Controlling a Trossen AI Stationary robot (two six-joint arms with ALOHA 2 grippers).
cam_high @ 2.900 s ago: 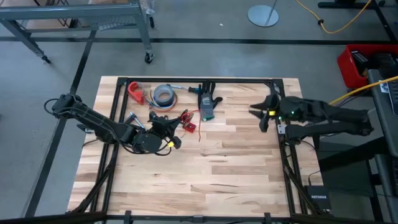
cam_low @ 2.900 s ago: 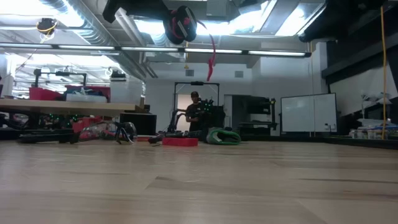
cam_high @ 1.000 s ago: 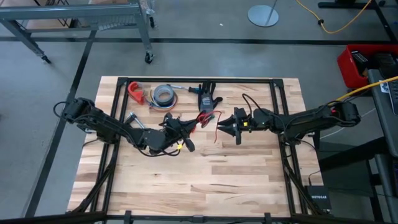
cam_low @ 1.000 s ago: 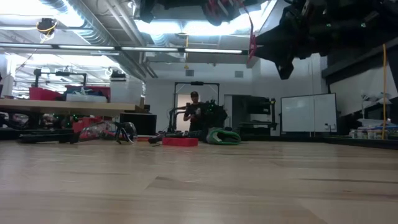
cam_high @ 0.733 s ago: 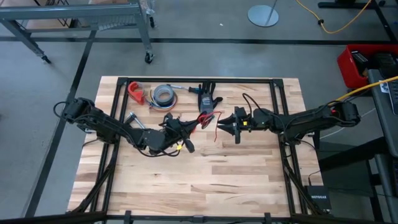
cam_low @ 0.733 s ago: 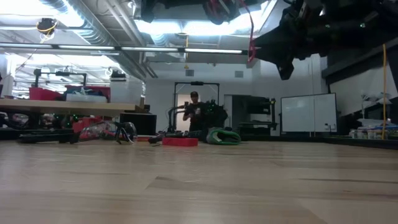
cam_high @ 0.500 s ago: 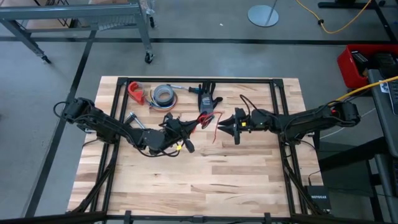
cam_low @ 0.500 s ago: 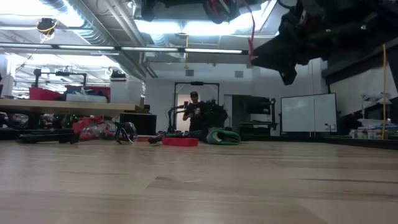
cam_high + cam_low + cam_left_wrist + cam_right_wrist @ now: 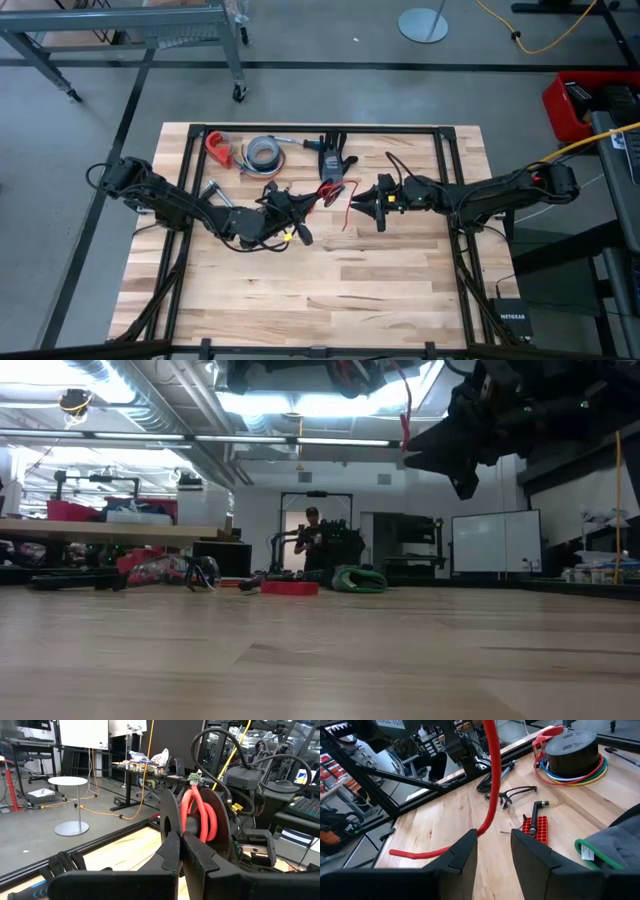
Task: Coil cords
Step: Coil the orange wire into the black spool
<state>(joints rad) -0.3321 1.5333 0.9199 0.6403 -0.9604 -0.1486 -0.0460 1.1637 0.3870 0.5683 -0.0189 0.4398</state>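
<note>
While the left gripper (image 9: 283,201) remains clenched on the coiled cord (image 9: 199,815), the right gripper (image 9: 377,205), newly arrived mid-table, stands part open beside the red lead; winding appears underway.

cord (image 9: 492,785): red, on a black spool
tabletop (image 9: 360,270): pale wood planks, black frame
tape roll (image 9: 264,152): grey, with coloured wire rings around it
glove (image 9: 615,847): grey, green cuff edge
left hand (image 9: 181,851): black
right hand (image 9: 492,851): black

grey floor (image 9: 330,40), whiteboard (image 9: 484,544), ceiling lights (image 9: 300,438)
</note>
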